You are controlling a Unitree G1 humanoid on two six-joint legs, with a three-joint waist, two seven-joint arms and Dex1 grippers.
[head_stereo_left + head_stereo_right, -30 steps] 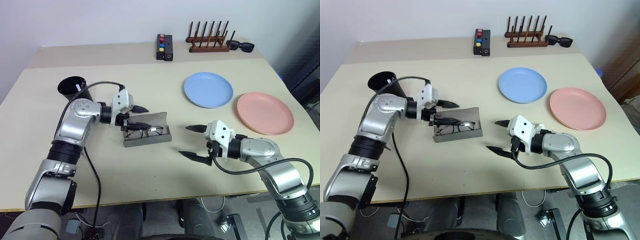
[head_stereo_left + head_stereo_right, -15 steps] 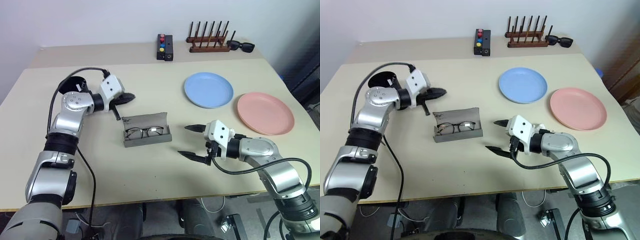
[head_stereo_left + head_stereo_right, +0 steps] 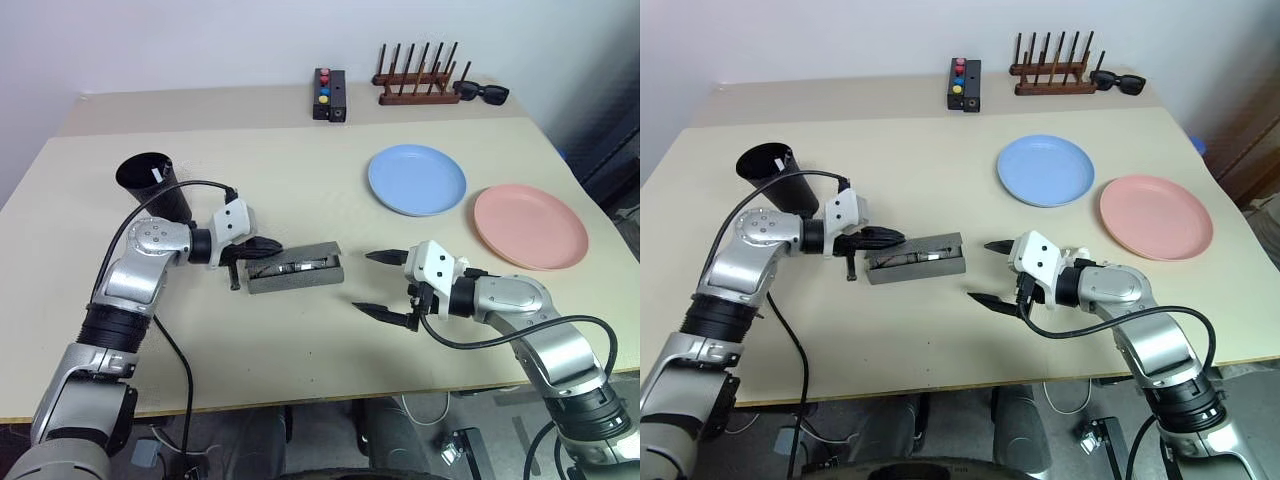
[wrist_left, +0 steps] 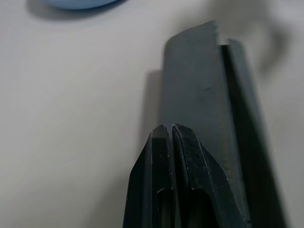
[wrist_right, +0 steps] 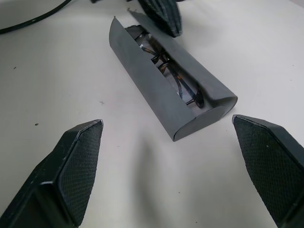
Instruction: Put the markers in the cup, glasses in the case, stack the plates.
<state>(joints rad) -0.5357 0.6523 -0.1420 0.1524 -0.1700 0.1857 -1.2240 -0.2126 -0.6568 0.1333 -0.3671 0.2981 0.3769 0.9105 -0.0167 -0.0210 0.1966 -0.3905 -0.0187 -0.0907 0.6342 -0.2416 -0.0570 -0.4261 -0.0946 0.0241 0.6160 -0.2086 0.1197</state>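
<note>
The grey case [image 3: 296, 272] lies mid-table with its lid folded down almost flat. Through the slit that is left, the glasses [image 5: 176, 81] show inside it. My left gripper [image 3: 263, 246] is shut, and its joined fingertips [image 4: 166, 130] rest on the case lid [image 4: 199, 80] at its left end. To the right of the case, my right gripper [image 3: 386, 283] hovers open with nothing in it, and its wrist view looks at the case [image 5: 142, 76]. The black cup [image 3: 150, 183] stands at the left. The light blue plate [image 3: 417, 180] and pink plate [image 3: 529, 227] lie side by side at the right. The markers are hidden.
Along the back of the table stand a black box with coloured buttons [image 3: 330, 94], a wooden peg rack [image 3: 417, 86] and black sunglasses [image 3: 483, 92]. A black cable [image 3: 190, 185] loops from my left arm past the cup.
My left gripper swung up and back toward the cup, then came down on the case and shut. The lid, which stood upright, now lies folded over the glasses. My right arm kept still.
</note>
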